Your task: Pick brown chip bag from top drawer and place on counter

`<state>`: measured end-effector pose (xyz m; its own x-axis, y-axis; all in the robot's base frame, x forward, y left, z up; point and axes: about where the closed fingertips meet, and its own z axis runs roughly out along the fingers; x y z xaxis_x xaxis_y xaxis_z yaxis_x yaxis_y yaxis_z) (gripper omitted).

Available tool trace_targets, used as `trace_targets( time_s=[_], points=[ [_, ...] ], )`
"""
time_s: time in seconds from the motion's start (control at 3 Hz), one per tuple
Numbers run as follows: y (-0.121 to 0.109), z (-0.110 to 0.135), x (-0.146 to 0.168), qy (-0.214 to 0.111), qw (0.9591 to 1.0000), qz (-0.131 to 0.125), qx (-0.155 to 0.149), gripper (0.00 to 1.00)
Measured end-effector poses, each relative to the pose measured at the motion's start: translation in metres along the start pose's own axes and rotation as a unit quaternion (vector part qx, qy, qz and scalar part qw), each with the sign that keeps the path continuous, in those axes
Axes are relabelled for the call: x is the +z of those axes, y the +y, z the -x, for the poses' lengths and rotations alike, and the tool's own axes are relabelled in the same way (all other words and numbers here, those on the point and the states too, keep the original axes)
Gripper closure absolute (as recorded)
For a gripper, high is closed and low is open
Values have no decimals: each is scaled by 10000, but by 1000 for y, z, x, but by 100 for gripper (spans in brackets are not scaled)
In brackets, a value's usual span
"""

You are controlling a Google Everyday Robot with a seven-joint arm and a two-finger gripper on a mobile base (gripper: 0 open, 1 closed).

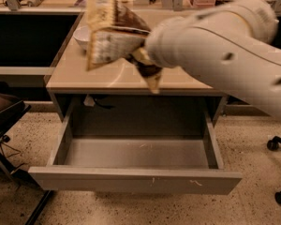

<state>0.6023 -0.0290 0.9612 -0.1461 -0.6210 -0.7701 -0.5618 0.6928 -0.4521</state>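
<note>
A: Where is the bag?

B: Up in the air, over the left half of the tabletop and not touching it. It hangs crumpled and tilted. Its pale upper corner reaches the top of my view, and a cream-yellow tail droops down on the right.

A: And the gripper?

B: At the bag's right end, above the middle of the tabletop. The fingers are closed on the foil there, pinching the bag's right end. I only see a dark bit of them, since the bag and the wrist cover the rest.

A: Where does the arm come from?

B: From the right. It is thick and white, and it reaches across the tabletop's right side, hiding most of that side from here.

A: What else is up there?

B: A white bowl at the back left, half hidden behind the bag.

A: The drawer?

B: Pulled well out under the tabletop, with its flat grey front toward me. The bag is well above it and farther back.

A: On the floor?

B: Chair wheels on the right and a dark chair on the left.
</note>
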Motion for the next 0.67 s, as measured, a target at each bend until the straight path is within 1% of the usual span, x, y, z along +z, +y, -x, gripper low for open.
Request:
trace_targets(
  time_s=[0.33,0.67],
  points=[
    [8,23,11,-88,9999,18,-67,100],
    [-20,-2,28,302,9993,-197,97,100]
  ],
)
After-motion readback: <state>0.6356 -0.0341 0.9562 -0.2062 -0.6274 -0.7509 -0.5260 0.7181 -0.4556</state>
